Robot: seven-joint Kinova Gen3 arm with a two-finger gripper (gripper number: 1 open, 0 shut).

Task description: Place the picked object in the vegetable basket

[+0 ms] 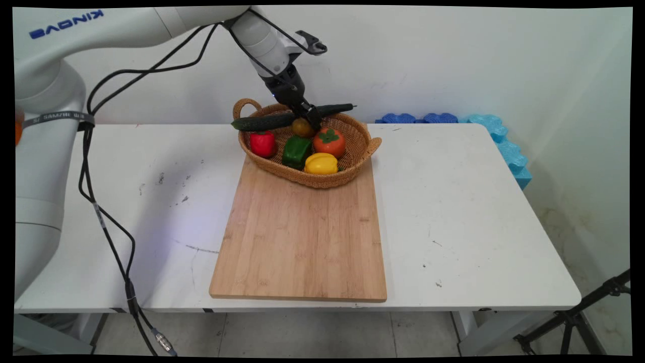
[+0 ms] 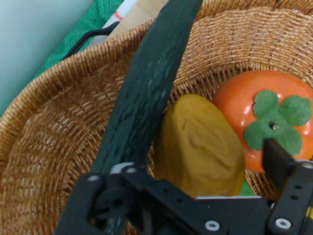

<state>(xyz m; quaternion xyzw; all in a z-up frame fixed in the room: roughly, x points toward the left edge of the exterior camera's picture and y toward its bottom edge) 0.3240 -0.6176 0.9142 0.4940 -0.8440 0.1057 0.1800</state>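
Fingers (image 1: 308, 115) open beside a long, dark green, bumpy-skinned cucumber (image 1: 282, 120), lying roughly level across the far rim of a woven basket (image 1: 322, 179) with loop handles, one end jutting past the left rim, the other pointing right toward the wall. Below in the basket: a dull yellow fruit (image 1: 302, 127), an orange persimmon (image 1: 329, 142) with a green leaf cap, red (image 1: 262, 143), green (image 1: 296, 151) and yellow peppers (image 1: 321, 163). Basket on the far end of a wooden cutting board (image 1: 302, 237) on the white desk (image 1: 453, 212).
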